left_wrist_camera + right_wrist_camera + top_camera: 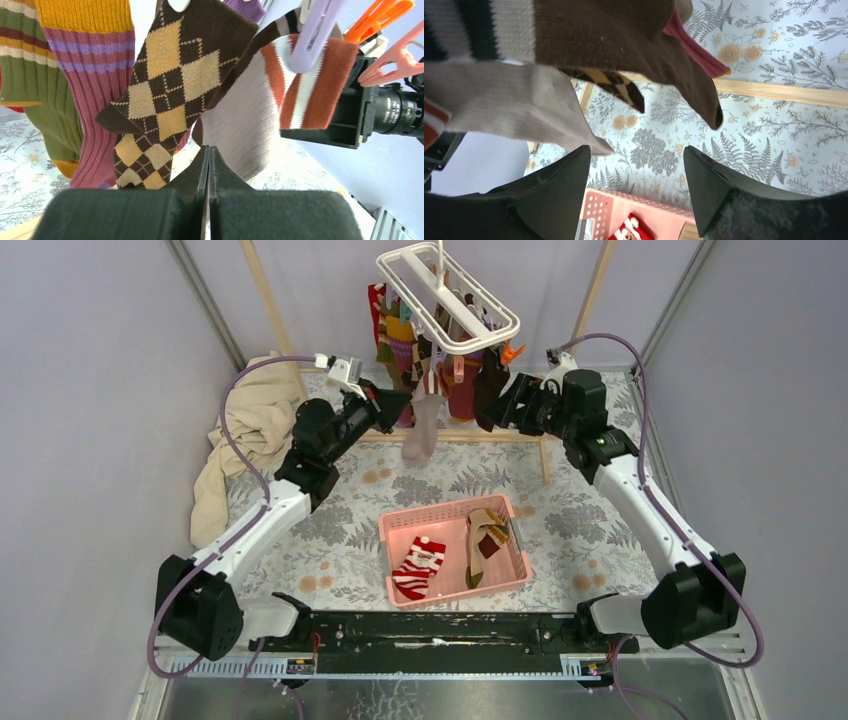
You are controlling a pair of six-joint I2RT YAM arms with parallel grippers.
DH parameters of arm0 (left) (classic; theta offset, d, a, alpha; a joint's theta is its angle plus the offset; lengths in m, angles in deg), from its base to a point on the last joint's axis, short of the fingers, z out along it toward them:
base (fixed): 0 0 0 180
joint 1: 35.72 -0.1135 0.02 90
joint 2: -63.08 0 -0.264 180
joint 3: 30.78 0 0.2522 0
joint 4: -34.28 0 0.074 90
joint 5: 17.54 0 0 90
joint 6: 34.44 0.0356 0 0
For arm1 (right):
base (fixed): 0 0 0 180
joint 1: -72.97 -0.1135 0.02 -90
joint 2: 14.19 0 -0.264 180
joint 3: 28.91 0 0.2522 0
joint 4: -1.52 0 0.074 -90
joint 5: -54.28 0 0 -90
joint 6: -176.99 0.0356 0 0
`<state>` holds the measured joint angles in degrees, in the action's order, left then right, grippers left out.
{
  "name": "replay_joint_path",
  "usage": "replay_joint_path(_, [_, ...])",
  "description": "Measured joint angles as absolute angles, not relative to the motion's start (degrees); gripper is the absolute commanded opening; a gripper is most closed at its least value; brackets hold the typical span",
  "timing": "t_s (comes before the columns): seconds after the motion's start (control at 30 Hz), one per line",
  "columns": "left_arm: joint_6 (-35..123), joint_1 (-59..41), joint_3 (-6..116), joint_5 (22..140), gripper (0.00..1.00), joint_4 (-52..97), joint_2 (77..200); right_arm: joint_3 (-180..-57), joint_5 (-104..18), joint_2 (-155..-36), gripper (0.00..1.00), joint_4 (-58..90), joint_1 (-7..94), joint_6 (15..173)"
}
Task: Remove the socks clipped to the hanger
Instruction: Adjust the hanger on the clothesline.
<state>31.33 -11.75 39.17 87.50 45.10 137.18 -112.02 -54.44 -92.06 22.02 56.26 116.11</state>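
- The white plastic rectangular hanger (pixel 447 295) hangs tilted over the far middle of the floral-clothed bench (pixel 600 510), which is hemmed in by grey side walls (pixel 90 440). Mixed fabric socks (pixel 440 375) dangle from its clips.
- A wooden rail (pixel 470 437) crosses beneath the socks. A beige cloth heap (pixel 240 435) lies at the far left.
- A pink perforated plastic basket (pixel 445 512) sits mid-bench, well apart from both arms. It holds a red-white striped sock (pixel 418 568) and a brown-tan sock (pixel 484 538).
- Left pincer (pixel 208 150): pressed together, with its tips beside the pale grey ribbed sock (pixel 245 125).
- Right pincer (pixel 636 170): spread, beneath the dark brown sock toe (pixel 689 75) and apart from it.
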Motion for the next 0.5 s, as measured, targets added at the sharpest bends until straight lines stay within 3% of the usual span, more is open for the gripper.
replay_joint_path(0.07, [31.9,-11.6,39.1,87.0,0.01,43.6,135.6,-110.8,-54.7,-89.6,0.76,23.0,56.3,115.8])
replay_joint_path(0.23, [32.5,-11.4,38.4,86.0,0.13,41.1,134.5,-109.6,-55.9,-83.7,0.74,25.6,55.7,114.7])
replay_joint_path(0.5, [33.0,-10.3,38.2,84.5,0.14,39.4,138.7,-113.3,-52.1,-76.3,0.71,32.1,45.9,110.2])
